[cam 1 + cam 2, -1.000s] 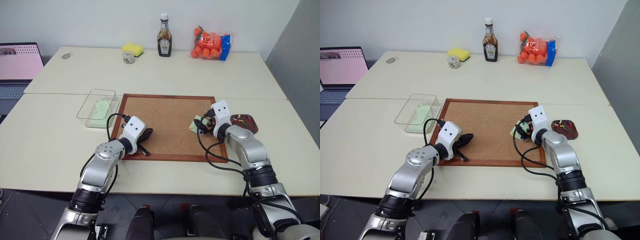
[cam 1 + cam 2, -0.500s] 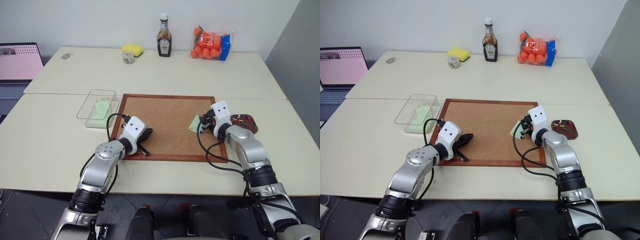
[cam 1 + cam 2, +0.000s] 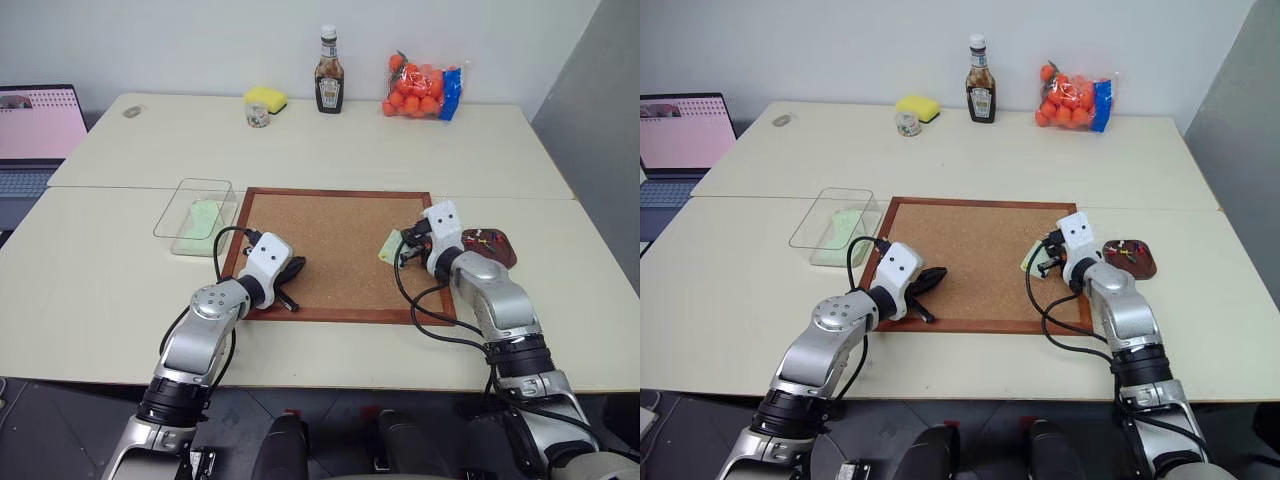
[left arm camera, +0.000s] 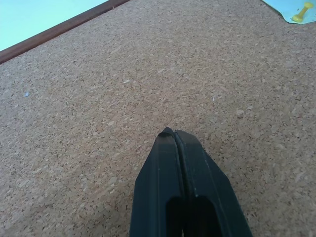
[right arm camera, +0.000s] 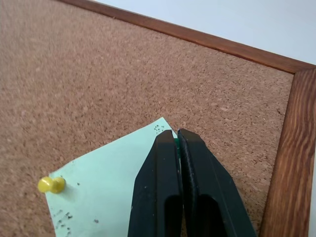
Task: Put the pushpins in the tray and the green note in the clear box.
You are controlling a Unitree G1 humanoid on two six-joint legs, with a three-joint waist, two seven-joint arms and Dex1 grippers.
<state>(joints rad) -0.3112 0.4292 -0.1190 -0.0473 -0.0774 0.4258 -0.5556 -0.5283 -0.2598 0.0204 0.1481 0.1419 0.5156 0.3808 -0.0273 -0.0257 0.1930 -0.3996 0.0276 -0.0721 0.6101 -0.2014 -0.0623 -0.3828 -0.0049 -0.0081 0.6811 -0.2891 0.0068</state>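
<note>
R gripper (image 5: 177, 136) is shut tight over one corner of the green note (image 5: 111, 185), which lies on the corkboard (image 3: 335, 250) near its 3 o'clock edge. A sliver of green shows between the fingers, so they look to have either a pin head or the paper corner; can't tell which. One yellow pushpin (image 5: 51, 184) pins the note's near-left corner, well apart from the fingers. The note stretches from the fingertips twd that pin. Judged: the coming move takes the likely pin in the R fingers to the tray, since the note won't come free while it is in.

L gripper (image 4: 174, 134) is shut and empty, low over bare cork at the board's 8 o'clock; the R arm is much the nearer to the note.

Tray (image 3: 495, 256) sits just off the board at 3 o'clock, w/ several pins in it. Clear box (image 3: 185, 212) lies off the board at 10 o'clock, w/ a pale green sheet already inside.

Change vs a second ago: the R fingers were spread and have closed. L arm unchanged.
</note>
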